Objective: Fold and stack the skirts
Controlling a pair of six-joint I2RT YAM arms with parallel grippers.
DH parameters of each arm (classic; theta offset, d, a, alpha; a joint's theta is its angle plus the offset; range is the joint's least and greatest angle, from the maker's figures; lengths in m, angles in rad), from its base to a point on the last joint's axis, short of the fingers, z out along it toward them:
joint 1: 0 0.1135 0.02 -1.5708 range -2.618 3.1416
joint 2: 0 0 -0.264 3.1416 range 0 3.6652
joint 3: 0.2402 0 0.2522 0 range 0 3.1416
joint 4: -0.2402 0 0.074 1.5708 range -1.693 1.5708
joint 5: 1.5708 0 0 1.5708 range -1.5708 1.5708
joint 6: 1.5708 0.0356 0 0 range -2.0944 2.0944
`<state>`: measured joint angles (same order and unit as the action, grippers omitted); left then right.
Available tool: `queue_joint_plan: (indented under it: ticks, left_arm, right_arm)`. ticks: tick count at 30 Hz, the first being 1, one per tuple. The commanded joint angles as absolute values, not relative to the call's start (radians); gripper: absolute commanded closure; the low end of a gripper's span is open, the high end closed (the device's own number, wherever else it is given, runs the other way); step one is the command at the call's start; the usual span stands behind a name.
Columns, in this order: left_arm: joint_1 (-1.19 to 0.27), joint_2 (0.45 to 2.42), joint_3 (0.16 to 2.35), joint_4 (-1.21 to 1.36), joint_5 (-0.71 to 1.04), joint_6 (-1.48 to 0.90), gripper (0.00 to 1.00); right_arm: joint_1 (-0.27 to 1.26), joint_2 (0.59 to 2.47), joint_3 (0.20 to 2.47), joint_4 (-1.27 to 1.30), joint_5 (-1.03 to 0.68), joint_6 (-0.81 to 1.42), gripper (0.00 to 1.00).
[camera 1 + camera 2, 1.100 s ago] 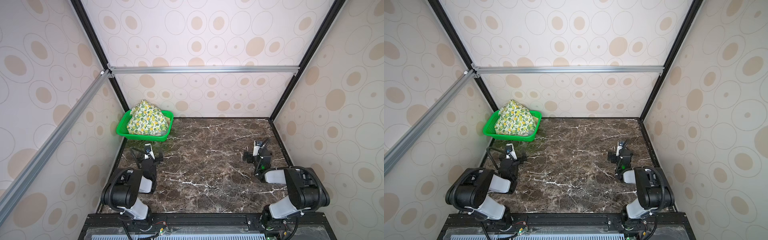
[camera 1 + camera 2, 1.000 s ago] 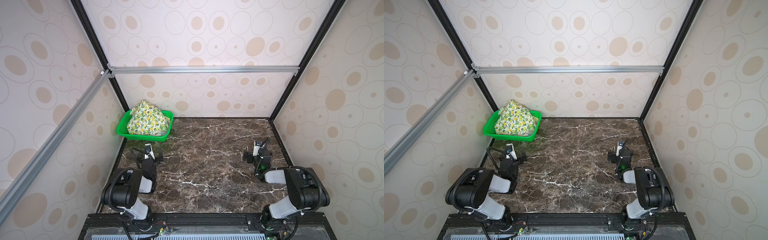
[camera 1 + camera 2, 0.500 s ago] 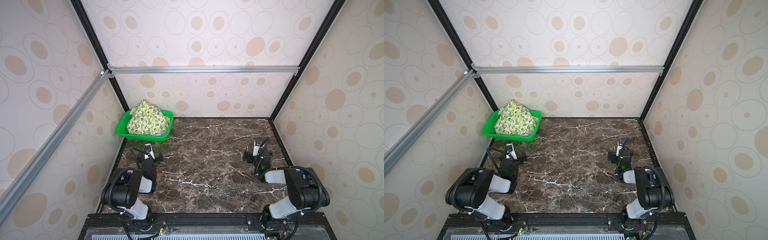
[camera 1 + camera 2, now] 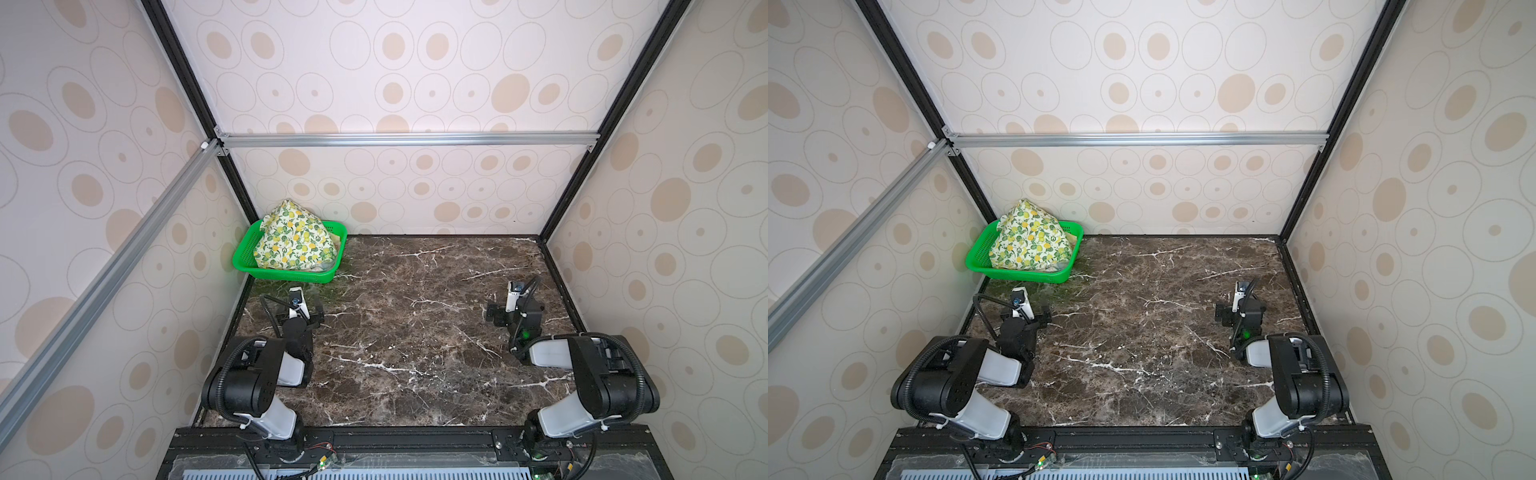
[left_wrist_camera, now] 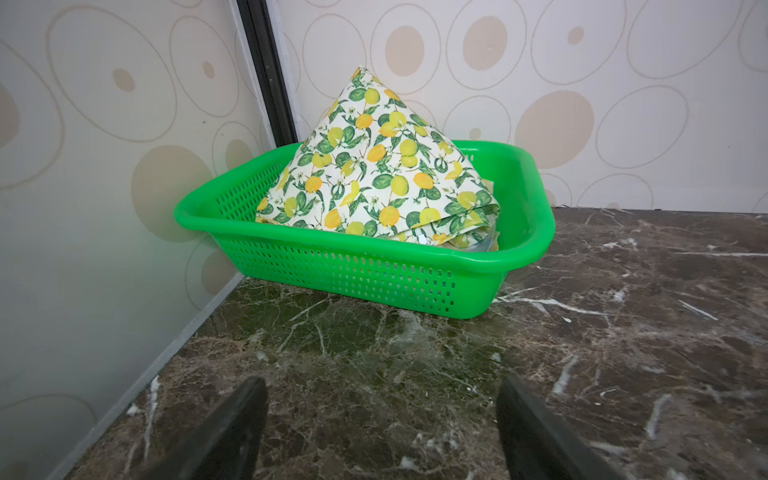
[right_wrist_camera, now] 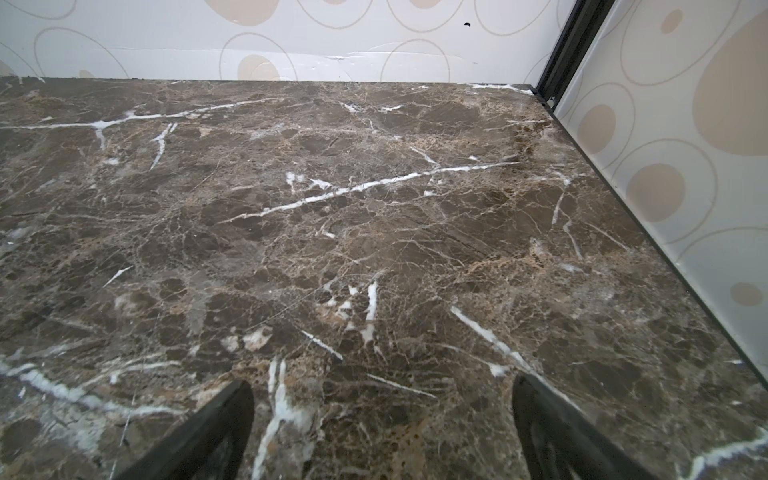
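Two grippers sit low over the marble tabletop (image 4: 415,316), both empty. On the left gripper (image 5: 380,392) the jaws are spread with nothing between them, facing the green basket (image 5: 374,274). The right gripper (image 6: 382,392) has its jaws spread wide over bare marble, well apart from the basket. The lemon-print skirt (image 4: 296,243) is heaped in a peak inside the basket, at the far left corner against the walls in both top views. A paler cloth (image 5: 482,246) peeks out beneath the lemon-print skirt; its pattern is too hidden to tell.
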<state>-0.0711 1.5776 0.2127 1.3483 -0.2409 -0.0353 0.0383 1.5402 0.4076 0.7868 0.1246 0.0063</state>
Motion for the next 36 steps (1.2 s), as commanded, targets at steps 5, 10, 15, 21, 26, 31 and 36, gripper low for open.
queue_joint_plan:
  ticks: [5,10,15,21,26,31,36]
  left_arm:
    - [-0.088,1.439,0.394,0.965,-0.334,-0.027,0.25]
    - [-0.086,1.391,0.67,0.6,-0.366,-0.206,0.23]
    - [-0.065,1.56,1.097,0.183,-0.229,-0.256,0.13]
    - [0.004,1.88,1.524,-0.09,-0.077,-0.331,0.04]
    - [0.077,2.079,1.747,-0.166,-0.022,-0.412,0.03]
    - [0.08,2.224,1.875,-0.168,-0.011,-0.387,0.07]
    - [0.079,2.283,1.926,-0.153,-0.06,-0.396,0.08]
  right_arm:
    - [0.069,1.397,0.586,0.363,0.171,0.033,0.09]
    - [0.09,1.329,0.657,0.261,0.125,0.136,0.12]
    - [0.102,1.366,0.738,0.173,0.074,0.225,0.12]
    - [0.138,1.449,0.79,0.18,-0.019,0.274,0.14]
    - [0.14,1.487,0.81,0.193,-0.071,0.304,0.14]
    - [0.142,1.537,0.811,0.229,-0.161,0.334,0.15]
    - [0.145,1.568,0.833,0.21,-0.179,0.343,0.17]
